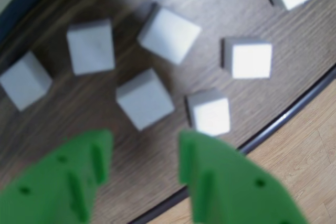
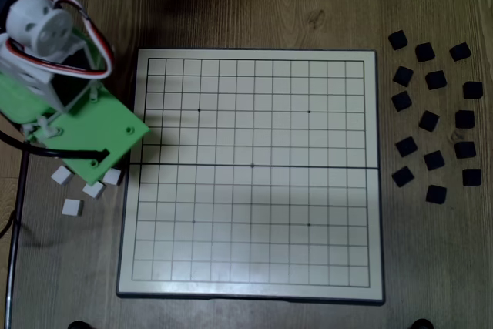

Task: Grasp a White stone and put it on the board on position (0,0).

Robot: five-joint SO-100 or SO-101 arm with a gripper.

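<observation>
While the green two-finger tool (image 1: 144, 153) hovers with fingers apart and empty, a small flat white square stone (image 1: 144, 98) lies on the dark wooden table (image 1: 173, 93) just beyond its tips. The cream gridded board (image 2: 252, 175) sits to the right in the fixed view.

Wrist view blurred, tool (image 1: 144, 153) base cropped, arm hides some white stones (image 2: 72, 206)

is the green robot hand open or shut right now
Open. In the wrist view the green hand shows its two fingers apart, bare wood between them, small white square tiles lying beyond.
</observation>
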